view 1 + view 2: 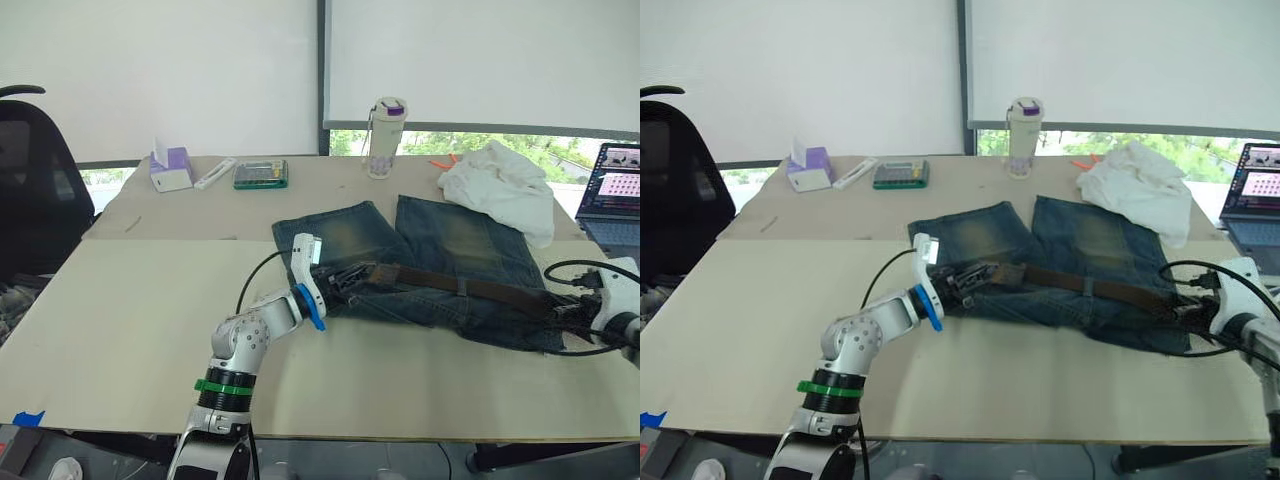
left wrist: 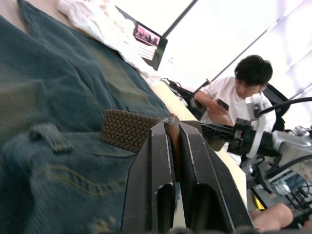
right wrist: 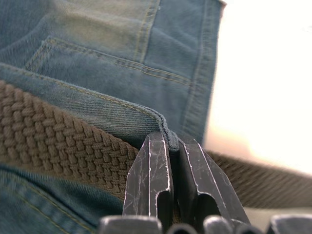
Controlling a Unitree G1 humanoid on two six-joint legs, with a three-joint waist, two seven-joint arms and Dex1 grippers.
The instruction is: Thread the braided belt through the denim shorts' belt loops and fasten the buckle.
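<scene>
Threading is under way: the braided belt (image 1: 470, 287) lies along the denim shorts (image 1: 440, 265) waistband. Left gripper (image 2: 174, 146) fingers pinch its end; right gripper (image 3: 173, 161) fingers pinch the waistband edge. Next, feed the end through the nearby belt loop (image 2: 50, 137).

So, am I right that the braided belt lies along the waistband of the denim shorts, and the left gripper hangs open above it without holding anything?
Not quite. The braided belt does lie along the waistband of the denim shorts, but the left gripper is not open above it: the left wrist view shows its two black fingers shut on the belt's end.
</scene>
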